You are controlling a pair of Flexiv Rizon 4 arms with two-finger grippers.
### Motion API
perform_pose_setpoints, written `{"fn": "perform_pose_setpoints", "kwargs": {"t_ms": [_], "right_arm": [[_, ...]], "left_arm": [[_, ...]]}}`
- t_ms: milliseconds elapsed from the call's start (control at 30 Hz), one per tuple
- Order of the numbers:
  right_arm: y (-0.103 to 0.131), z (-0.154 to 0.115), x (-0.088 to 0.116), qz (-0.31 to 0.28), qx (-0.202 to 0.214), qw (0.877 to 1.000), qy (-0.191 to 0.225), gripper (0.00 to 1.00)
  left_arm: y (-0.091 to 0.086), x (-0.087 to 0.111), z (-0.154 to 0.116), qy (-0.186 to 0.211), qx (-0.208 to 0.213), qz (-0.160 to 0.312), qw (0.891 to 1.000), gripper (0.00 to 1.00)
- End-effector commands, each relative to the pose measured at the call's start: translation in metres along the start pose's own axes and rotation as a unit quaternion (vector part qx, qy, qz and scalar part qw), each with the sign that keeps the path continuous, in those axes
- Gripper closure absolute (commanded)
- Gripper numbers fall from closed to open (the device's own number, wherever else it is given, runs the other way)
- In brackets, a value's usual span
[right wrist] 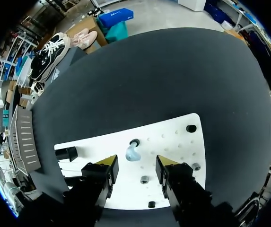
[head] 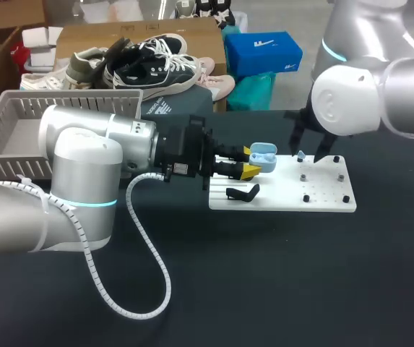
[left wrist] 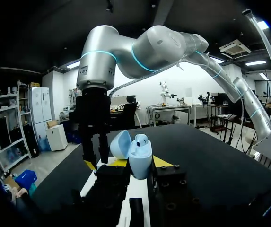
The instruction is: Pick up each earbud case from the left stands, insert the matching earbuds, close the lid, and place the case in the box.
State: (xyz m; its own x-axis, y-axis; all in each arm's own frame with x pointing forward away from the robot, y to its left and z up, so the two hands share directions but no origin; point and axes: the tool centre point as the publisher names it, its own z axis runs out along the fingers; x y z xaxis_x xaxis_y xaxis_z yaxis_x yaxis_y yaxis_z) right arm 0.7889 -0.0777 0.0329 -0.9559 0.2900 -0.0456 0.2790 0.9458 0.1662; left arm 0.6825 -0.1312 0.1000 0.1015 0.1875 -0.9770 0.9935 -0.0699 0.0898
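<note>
Pale-blue plastic, the earbud case [head: 264, 155] is clamped between the yellow tips of the left hand [head: 252, 163] at the centre of the head view, over the left end of the white board [head: 322, 196]. Its lid stands open, with a seated earbud [left wrist: 141, 140] inside. Right of centre, the right hand [head: 313, 152] hovers with fingers apart above a loose earbud [right wrist: 132, 152] on the board. A black stand [head: 243, 192] lies just below the case. The board rests on the dark counter [head: 264, 289].

One case [head: 263, 156], two earbuds [right wrist: 133, 152], one white board [head: 322, 199], one basket [head: 69, 107].
</note>
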Motion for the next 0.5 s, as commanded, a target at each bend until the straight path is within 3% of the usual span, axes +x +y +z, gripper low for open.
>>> {"fn": "perform_pose_setpoints", "kwargs": {"t_ms": [33, 500], "right_arm": [[0.003, 0.0026, -0.0042, -0.001, 0.001, 1.0, 0.006, 0.52], [0.002, 0.0053, -0.0038, 0.0, -0.004, 1.0, 0.012, 0.56]], "left_arm": [[-0.0011, 0.0003, 0.0005, 0.0, -0.002, 0.001, 1.0, 1.0], [-0.0011, 0.0003, 0.0005, 0.0, -0.002, 0.001, 1.0, 1.0]]}}
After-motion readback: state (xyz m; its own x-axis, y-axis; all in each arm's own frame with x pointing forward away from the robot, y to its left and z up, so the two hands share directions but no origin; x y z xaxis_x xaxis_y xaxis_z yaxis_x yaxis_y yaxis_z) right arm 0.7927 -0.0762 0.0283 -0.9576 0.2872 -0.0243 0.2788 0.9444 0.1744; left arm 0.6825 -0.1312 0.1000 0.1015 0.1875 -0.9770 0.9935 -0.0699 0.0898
